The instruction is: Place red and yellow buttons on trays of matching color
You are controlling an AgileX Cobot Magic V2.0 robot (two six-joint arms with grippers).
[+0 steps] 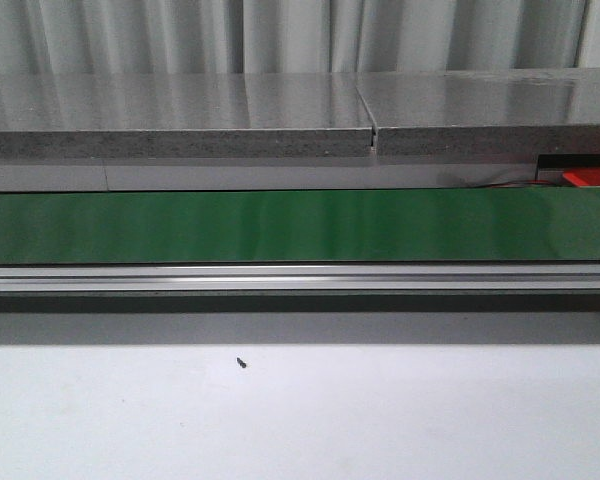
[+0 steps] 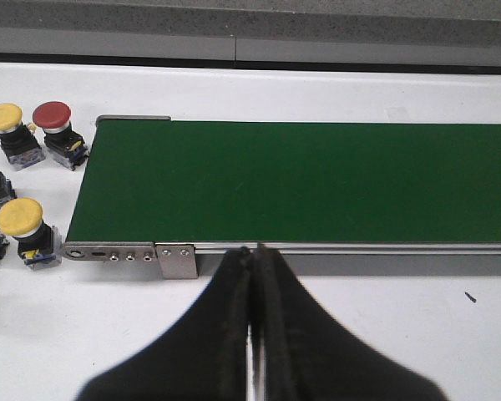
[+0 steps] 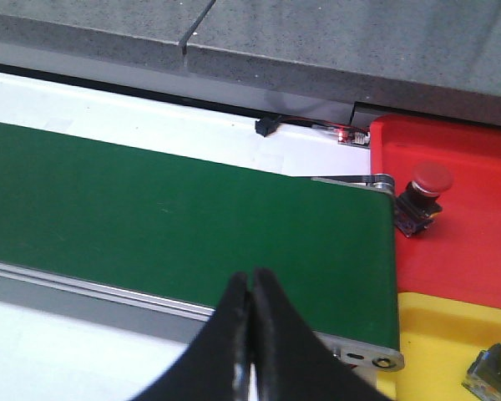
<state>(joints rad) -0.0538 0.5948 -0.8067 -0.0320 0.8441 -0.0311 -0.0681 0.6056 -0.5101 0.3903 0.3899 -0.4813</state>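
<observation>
- Your left gripper (image 2: 255, 251) and right gripper (image 3: 250, 280) are both closed, empty.
- Loose buttons (image 2: 52, 125) sit off the conveyor belt's (image 2: 317, 180) end.
- One red button (image 3: 422, 194) rests on the red tray (image 3: 476, 242); the yellow tray (image 3: 442, 334) adjoins it.

No readable text, label, brand, number or sign appears on the belt (image 1: 300, 225), buttons (image 2: 52, 117) or trays (image 3: 451, 242) in any view.

light: bright, even | glare: sheen on belt (image 1: 300, 225) | focus: slightly soft
</observation>
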